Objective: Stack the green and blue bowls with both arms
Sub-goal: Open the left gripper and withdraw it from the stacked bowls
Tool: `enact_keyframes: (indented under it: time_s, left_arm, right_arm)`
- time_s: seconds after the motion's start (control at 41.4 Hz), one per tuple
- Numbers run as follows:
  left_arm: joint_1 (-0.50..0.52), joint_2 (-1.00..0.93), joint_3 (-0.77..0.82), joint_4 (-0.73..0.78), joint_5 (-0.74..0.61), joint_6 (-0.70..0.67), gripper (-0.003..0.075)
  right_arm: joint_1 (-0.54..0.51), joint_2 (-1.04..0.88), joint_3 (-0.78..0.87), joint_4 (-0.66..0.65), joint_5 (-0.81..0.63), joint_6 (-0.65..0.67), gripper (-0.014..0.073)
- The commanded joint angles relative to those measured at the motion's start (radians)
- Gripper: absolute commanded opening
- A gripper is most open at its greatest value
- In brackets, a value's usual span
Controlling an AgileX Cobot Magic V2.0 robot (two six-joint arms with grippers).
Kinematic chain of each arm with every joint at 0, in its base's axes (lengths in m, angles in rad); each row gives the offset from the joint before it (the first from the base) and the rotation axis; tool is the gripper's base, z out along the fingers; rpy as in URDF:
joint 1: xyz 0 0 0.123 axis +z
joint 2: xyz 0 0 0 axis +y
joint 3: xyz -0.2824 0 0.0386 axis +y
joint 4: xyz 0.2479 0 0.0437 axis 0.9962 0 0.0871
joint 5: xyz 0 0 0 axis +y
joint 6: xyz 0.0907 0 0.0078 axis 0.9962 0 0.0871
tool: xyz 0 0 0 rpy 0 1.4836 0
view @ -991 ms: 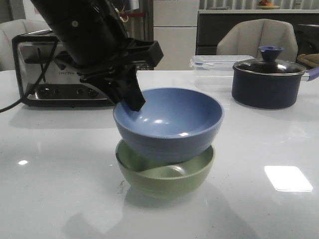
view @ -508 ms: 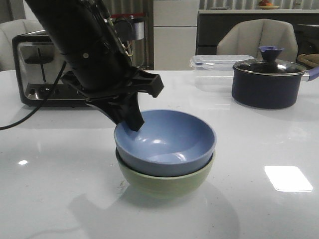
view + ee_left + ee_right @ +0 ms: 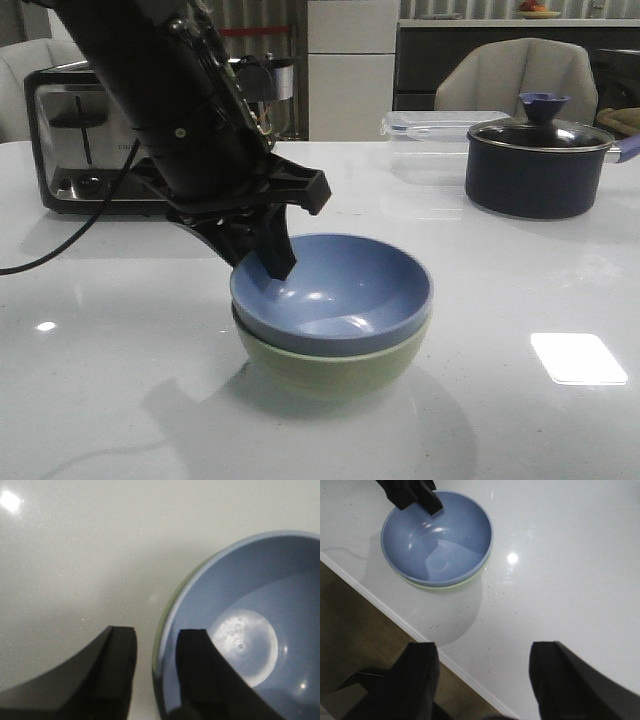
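Observation:
The blue bowl [image 3: 340, 290] sits nested level inside the green bowl [image 3: 330, 365] on the white table. My left gripper [image 3: 262, 262] straddles the blue bowl's far-left rim, one finger inside and one outside. In the left wrist view the left gripper [image 3: 157, 635] shows a small gap on each side of the rim of the blue bowl [image 3: 250, 610], so it is open, and a thin edge of the green bowl [image 3: 167, 611] shows. My right gripper [image 3: 482, 650] hangs wide open and empty high over the table's front edge, away from the blue bowl [image 3: 437, 535].
A toaster [image 3: 80, 140] stands at the back left. A dark lidded pot [image 3: 540, 165] and a clear plastic container [image 3: 430, 135] sit at the back right. The table edge [image 3: 420, 635] runs below the right gripper.
The left arm lowered the tilted blue bowl down into the green bowl, where it now rests level. The fingers no longer press the rim.

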Motion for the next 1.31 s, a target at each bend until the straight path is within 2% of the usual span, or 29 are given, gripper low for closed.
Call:
enact_keyframes:
  time_s: [0.0, 0.218, 0.459, 0.967, 1.112, 1.281]
  left_arm:
    - [-0.008, -0.057, -0.03, -0.012, -0.039, -0.007, 0.0445]
    - [-0.008, -0.175, -0.03, 0.002, -0.013, -0.007, 0.0457]
    - [-0.008, -0.391, 0.001, 0.099, 0.049, -0.007, 0.0457]
    - [-0.008, -0.915, 0.446, 0.125, 0.009, -0.007, 0.0457]
    - [-0.008, -0.997, 0.53, 0.152, -0.018, -0.007, 0.0457]
    - [-0.008, -1.032, 0.556, 0.208, -0.018, -0.007, 0.0457]
  right_arm:
    - [-0.001, -0.006, -0.027, 0.003, -0.059, -0.013, 0.0507]
    - [-0.001, -0.006, -0.027, 0.003, -0.059, -0.013, 0.0507]
    - [-0.001, -0.006, -0.027, 0.003, -0.059, -0.013, 0.0507]
    - [-0.001, -0.006, -0.027, 0.003, -0.059, -0.013, 0.0507]
    - [-0.001, -0.006, -0.027, 0.003, -0.063, -0.013, 0.0507]
    - [-0.001, -0.006, -0.027, 0.003, -0.092, -0.013, 0.0507]
